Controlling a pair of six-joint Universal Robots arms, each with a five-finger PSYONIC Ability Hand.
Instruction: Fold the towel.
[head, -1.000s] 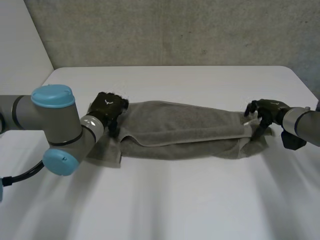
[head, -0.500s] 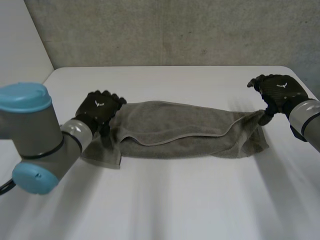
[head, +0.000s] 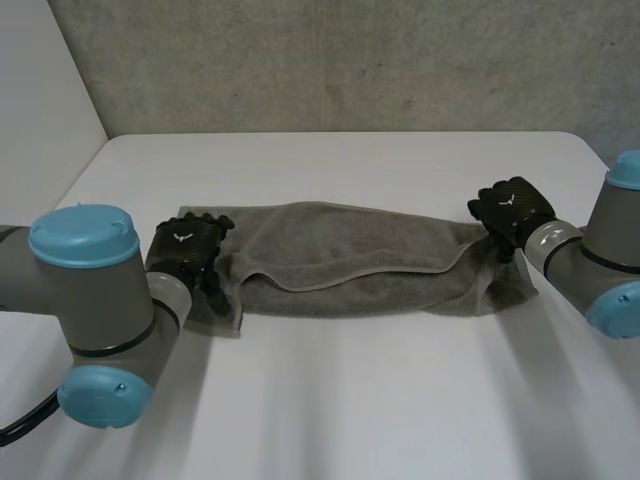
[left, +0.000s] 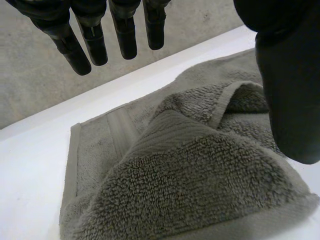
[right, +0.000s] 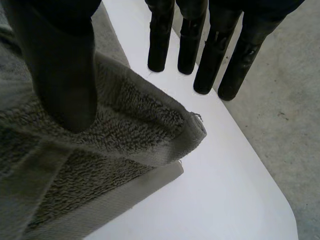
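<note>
A grey towel (head: 360, 260) lies across the middle of the white table (head: 350, 400), folded lengthwise into a long band with its upper layer's hem curving along the front. My left hand (head: 185, 248) hovers over the towel's left end. In the left wrist view its fingers (left: 85, 45) are straight and its thumb (left: 290, 90) stands apart above the rumpled towel (left: 190, 180); it is open. My right hand (head: 510, 208) is at the towel's right end. There its thumb (right: 60, 65) rests on a raised fold of the towel (right: 125, 125), while its fingers (right: 215, 55) stay straight beyond the corner.
A grey wall (head: 350, 60) runs behind the table's far edge. Bare table top stretches in front of the towel and behind it. The table's right edge (right: 260, 165) lies just past the right hand.
The left hand has slid out to the towel's left end and its fingers have straightened. The right hand rose toward the far right, then came back down onto the towel's right corner.
</note>
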